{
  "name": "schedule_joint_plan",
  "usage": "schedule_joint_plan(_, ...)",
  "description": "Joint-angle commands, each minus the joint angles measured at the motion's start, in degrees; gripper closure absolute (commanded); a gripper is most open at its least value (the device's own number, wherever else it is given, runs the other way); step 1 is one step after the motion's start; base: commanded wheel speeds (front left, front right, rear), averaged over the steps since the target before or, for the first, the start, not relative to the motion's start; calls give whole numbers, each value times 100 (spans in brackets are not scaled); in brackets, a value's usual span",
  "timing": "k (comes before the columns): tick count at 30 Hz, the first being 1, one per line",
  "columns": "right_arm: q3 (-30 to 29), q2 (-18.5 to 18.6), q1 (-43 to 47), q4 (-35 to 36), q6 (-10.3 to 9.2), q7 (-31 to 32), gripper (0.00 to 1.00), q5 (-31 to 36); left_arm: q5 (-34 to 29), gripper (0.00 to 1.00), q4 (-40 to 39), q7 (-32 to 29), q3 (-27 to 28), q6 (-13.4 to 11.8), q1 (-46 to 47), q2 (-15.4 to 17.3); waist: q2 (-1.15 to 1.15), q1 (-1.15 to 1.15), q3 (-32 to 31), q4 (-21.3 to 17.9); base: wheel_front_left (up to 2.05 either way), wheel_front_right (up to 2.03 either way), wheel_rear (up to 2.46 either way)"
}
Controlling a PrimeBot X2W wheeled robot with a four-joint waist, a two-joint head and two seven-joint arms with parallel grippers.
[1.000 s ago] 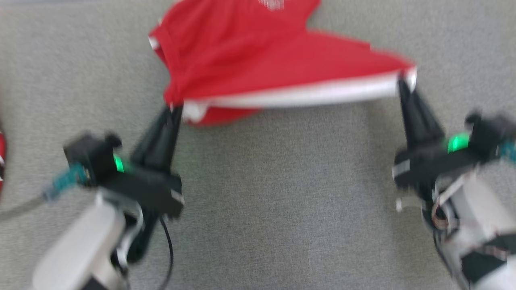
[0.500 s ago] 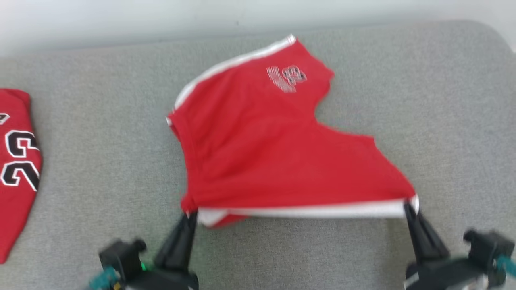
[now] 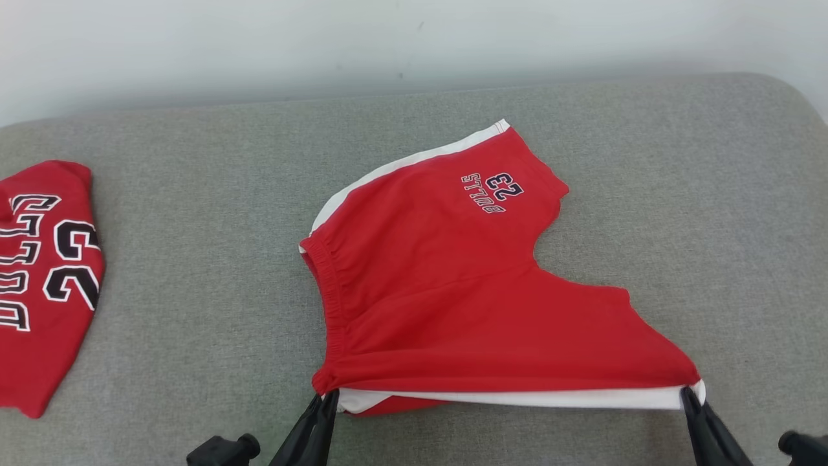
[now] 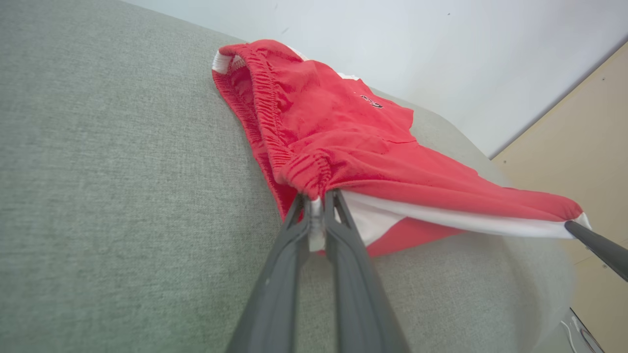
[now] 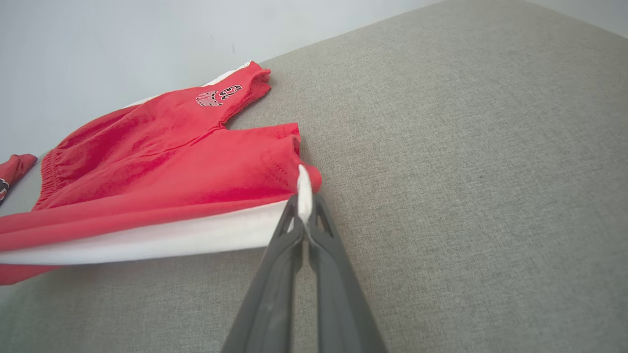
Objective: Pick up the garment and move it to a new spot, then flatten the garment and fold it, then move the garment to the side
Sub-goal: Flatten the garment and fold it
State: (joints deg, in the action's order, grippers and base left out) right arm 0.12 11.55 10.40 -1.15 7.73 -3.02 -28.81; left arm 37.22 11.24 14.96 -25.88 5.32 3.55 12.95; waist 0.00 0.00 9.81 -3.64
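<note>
Garment (image 3: 453,291) stretches between left end effector (image 3: 330,396) and right end effector (image 3: 686,391), both pinching it.

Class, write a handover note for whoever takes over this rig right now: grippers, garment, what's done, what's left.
Left gripper: shut on the red shorts at the waistband corner.
Right gripper: shut on the leg-hem corner; the white side stripe is taut between the two.
Shorts: near edge held up, the rest lying on the grey cushion. A red jersey lies at the left.
Done: garment grasped.
Left: lay flat, fold, move aside.
</note>
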Motion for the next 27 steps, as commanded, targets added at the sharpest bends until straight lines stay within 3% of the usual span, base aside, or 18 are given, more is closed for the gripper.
schedule_joint_plan(1,-94,73,-141,27,-43,17,100,37,-113,100,16,34,76,12,61,2,0,0,-11,35,0,0,0)
schedule_joint_plan(14,198,533,-2029,-461,-33,338,100,-46,-324,100,196,18,-198,168,1158,-121,0,0,236,371,0,0,0)
schedule_joint_plan(20,432,663,-3453,-1320,-33,422,100,-16,-332,100,504,-54,-341,211,1973,-100,0,0,582,543,0,0,0)
schedule_joint_plan(27,694,729,-5130,-2868,-33,351,100,35,-194,100,990,-58,-550,212,2979,-190,0,0,1045,786,0,0,0)
